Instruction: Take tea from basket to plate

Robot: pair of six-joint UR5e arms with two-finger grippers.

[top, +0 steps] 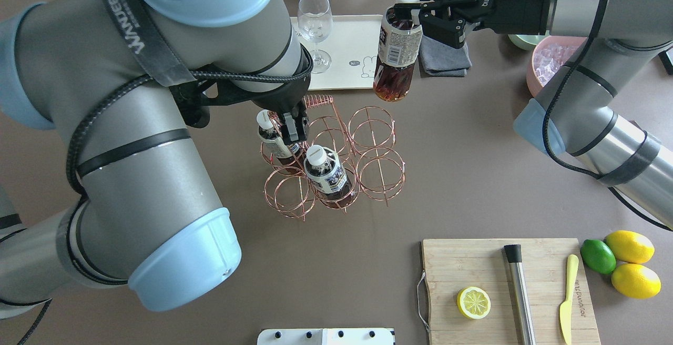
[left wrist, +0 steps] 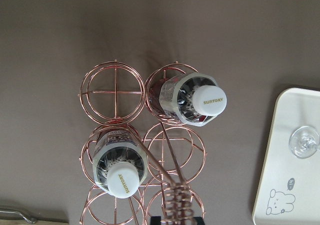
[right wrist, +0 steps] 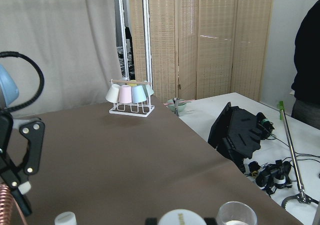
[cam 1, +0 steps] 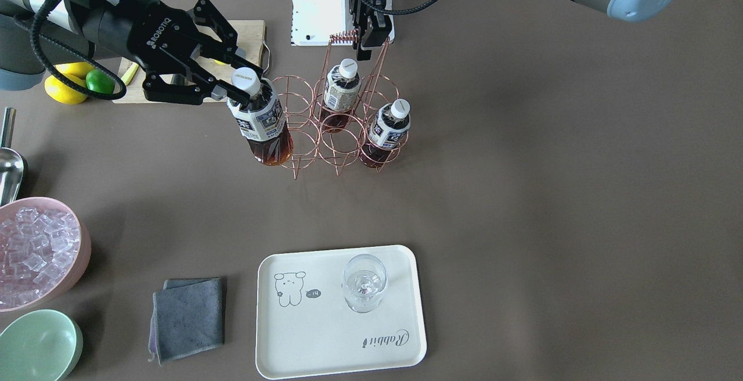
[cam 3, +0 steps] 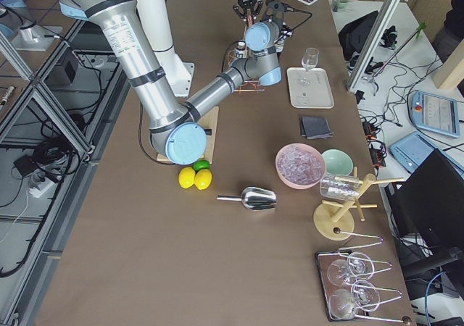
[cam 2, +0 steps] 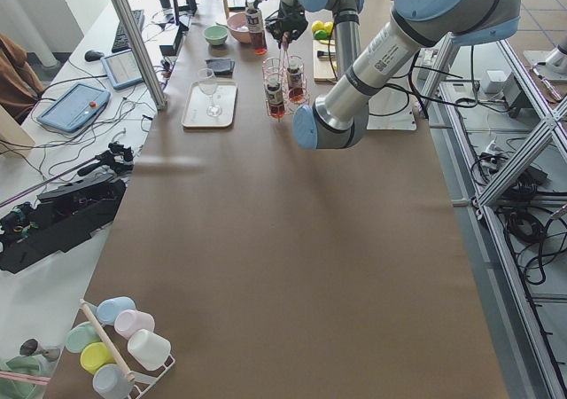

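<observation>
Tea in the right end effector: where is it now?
Front-facing view: the tea hangs in the air in the right end effector, at the view's left edge of the basket, well short of the plate.

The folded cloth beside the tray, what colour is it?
The cloth is dark grey, clearest in the exterior front-facing view.

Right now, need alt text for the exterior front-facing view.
The right arm's jaws hold a tea bottle by its neck, tilted, just outside the copper wire basket, where two more bottles stand. The left arm's jaws are at the basket's coiled handle; nearer the camera, a cream tray holds an empty wine glass.
</observation>
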